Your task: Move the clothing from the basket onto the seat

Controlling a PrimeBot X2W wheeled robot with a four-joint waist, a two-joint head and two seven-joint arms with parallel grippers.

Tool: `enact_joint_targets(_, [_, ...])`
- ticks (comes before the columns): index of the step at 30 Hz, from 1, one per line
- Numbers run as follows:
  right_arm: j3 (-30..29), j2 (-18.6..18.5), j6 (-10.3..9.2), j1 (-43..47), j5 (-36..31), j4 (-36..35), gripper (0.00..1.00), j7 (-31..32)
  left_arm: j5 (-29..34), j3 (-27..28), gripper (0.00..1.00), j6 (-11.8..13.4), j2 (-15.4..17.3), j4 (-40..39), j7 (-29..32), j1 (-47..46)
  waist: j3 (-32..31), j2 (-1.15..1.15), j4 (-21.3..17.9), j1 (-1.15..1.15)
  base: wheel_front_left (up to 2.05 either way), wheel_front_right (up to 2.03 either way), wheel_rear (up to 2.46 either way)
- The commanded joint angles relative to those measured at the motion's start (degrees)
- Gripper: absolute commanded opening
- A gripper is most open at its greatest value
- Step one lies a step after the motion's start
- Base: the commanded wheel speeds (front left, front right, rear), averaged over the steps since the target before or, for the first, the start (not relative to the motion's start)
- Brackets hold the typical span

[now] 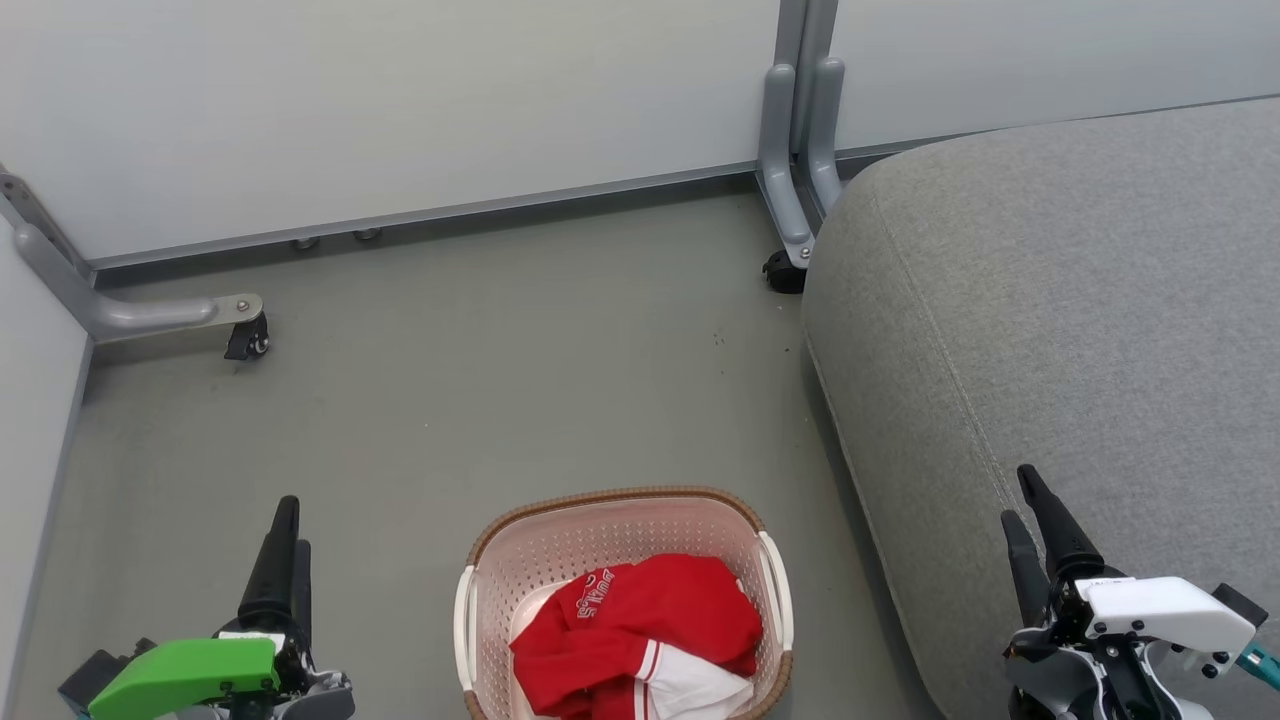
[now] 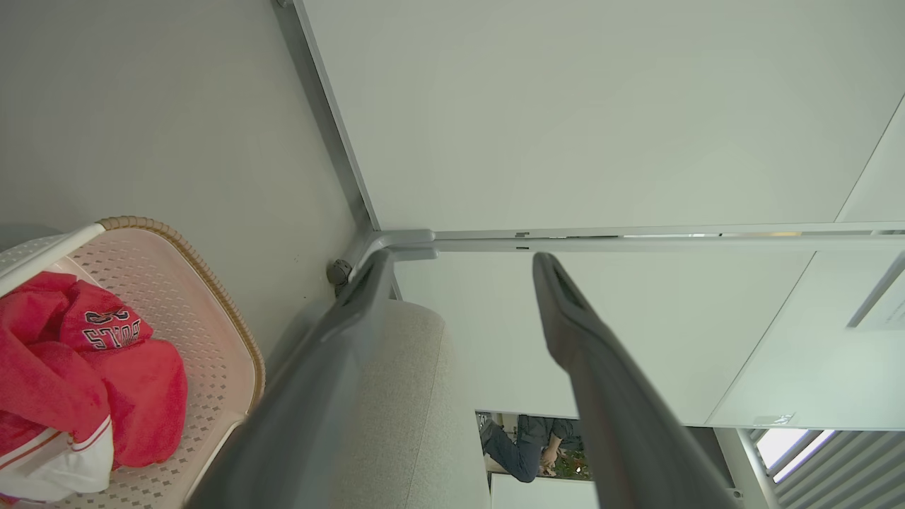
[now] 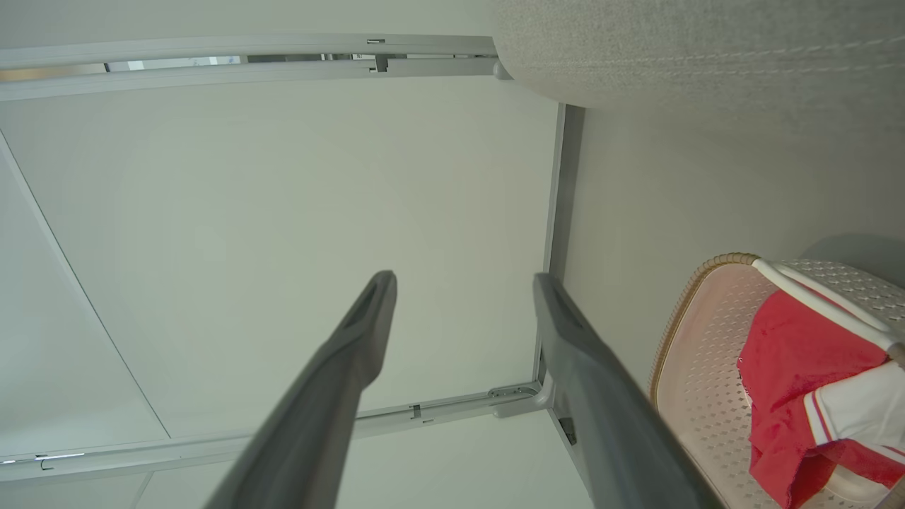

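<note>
The cream basket [image 1: 600, 525] with a brown rim sits on the floor at the bottom centre. Red clothing [image 1: 640, 625] with white trim lies bunched inside it, white lettering showing. The grey seat [image 1: 1050, 300] fills the right side. My left gripper [image 1: 290, 530] hangs open at the lower left, left of the basket, holding nothing. My right gripper [image 1: 1025, 500] stands open at the lower right, over the seat's front edge, empty too. The left wrist view shows the basket [image 2: 219, 339], the clothing [image 2: 85, 367] and the seat [image 2: 410, 396]. The right wrist view shows the basket [image 3: 693, 367] and clothing [image 3: 799, 360].
Pale partition walls [image 1: 380, 100] close the back and left. Grey metal feet with black castors stand at the back left [image 1: 245, 335] and beside the seat's corner [image 1: 790, 265]. Grey floor [image 1: 500, 380] lies open between the basket and the walls. A person [image 2: 530, 445] shows far off past the partition.
</note>
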Motion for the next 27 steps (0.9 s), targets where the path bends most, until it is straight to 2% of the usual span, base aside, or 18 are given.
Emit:
enact_joint_targets(1, [0.21,-0.28,0.02,-0.58,-1.31,-1.21,1.00,-0.74,1.74,-0.78,1.00,-0.09,1.06,-1.24,-0.95,-0.33,-0.01,0.00,-0.01,0.00,0.00,0.00,0.00])
enact_joint_targets(9, [-0.07,-0.37,0.02,-0.20,-8.72,-2.08,1.00,-2.76,11.89,-0.25,1.00,-0.13,1.02,-3.36,-3.10,0.22,-0.13,0.00,0.08,0.00,0.00,0.00,0.00])
enact_joint_targets(15, [-0.80,-0.43,0.02,-0.27,-20.87,-3.18,1.00,-4.16,21.36,1.26,1.00,-0.17,0.35,-5.94,-4.50,0.89,-0.10,0.00,0.07,0.00,0.00,0.00,0.00])
enact_joint_targets(20, [1.11,-0.48,0.02,0.11,-29.30,-5.38,1.00,-5.30,27.76,0.23,1.00,-0.20,0.44,-7.75,-5.63,1.56,-0.05,0.00,0.15,0.00,0.00,0.00,0.00])
enact_joint_targets(27, [2.70,-0.54,0.02,1.01,-37.28,-7.25,1.00,-6.71,34.48,-1.14,1.00,-0.23,1.04,-9.26,-7.05,2.35,-0.04,0.00,0.16,0.00,0.00,0.00,0.00])
